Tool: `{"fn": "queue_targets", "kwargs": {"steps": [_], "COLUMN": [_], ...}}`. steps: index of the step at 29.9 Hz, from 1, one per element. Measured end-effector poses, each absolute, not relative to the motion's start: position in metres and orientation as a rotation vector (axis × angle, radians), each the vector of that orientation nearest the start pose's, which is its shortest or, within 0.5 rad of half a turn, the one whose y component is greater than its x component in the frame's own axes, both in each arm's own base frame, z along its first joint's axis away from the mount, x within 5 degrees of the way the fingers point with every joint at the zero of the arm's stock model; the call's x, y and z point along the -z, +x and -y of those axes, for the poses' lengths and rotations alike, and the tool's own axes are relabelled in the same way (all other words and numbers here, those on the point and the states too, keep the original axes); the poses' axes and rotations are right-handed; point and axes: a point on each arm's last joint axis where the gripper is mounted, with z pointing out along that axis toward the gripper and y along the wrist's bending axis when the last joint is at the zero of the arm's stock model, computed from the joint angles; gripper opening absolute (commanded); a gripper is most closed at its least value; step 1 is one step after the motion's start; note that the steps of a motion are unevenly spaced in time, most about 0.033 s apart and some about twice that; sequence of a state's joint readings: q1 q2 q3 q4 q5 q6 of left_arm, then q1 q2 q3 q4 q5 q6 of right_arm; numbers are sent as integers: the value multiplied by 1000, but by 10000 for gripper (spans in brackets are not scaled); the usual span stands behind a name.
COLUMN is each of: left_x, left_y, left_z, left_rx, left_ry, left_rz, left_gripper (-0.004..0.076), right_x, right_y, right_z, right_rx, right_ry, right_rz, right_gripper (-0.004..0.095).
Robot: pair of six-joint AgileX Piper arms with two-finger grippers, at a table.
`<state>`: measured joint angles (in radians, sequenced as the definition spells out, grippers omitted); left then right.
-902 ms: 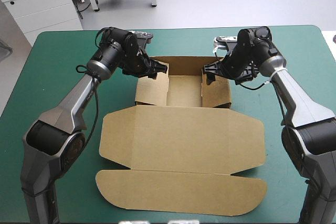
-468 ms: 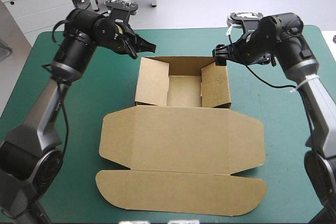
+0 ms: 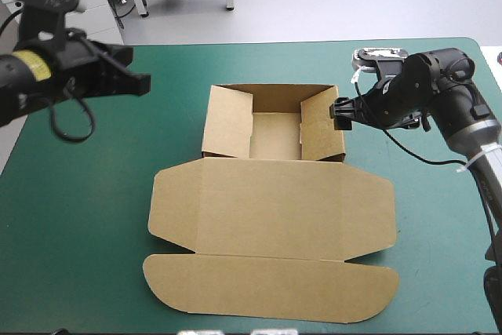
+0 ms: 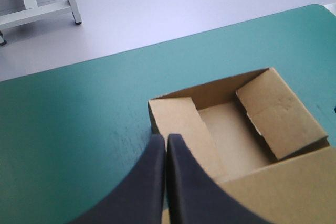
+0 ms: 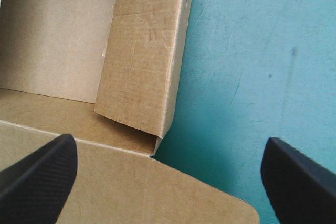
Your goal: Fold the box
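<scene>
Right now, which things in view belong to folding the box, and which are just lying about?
Belongs to the job:
box, brown, walls raised at the far end, lid flat
right gripper, open beside its right wall
left gripper, shut, off to its left

Just lying about:
nothing I can see; only the teal-green cover under the box

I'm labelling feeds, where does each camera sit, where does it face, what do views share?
High view: above, behind the robot, facing down on the table and box; left gripper, right gripper show.
Left wrist view: above that wrist, facing the box's tray; shut fingers show.
Right wrist view: above that wrist, facing the box's right wall; open fingers show.
All share the box.
</scene>
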<state>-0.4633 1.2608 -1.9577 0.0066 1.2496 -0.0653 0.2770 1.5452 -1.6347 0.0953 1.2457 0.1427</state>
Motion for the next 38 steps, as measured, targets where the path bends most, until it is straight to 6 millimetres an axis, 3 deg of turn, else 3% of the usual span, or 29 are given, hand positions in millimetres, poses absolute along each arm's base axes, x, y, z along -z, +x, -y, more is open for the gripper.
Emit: {"fn": "queue_targets", "kwargs": {"steps": [5,12,16,23,31,34,37,38], "left_x": [-518,-446,-407,-363,-347,-347,-346,-346], "left_y": [130,86,73,61,58,58,58,58], "left_z": [62,40,34,28,27,28,28,28], "left_rx": [281,246,234,248,253,261,271,272], "left_ry": [415,443,455,449,450,449,448,448], "left_rz": [-2086,-2215,-2269,-2237,-2240,-2237,-2237,-2237], "left_gripper": [-10,-10,-10,-10,-10,-10,-10,-10], "right_x": [-369,-319,-308,-299,-272,-271,-271,-271], "right_y": [324,365,384,404,409,408,408,408], "right_z": [-102,-114,-120,-126,-127,-127,-127,-127], "right_rx": [-291,-274,-272,-280,-252,-252,-255,-255], "right_ry": [-149,-137,-135,-125,-129,-122,-98,-97], "right_rz": [-2705,-2789,-2794,-2794,-2912,-2918,-2923,-2924], "right_gripper": [877,877,877,877,867,743,397,225]}}
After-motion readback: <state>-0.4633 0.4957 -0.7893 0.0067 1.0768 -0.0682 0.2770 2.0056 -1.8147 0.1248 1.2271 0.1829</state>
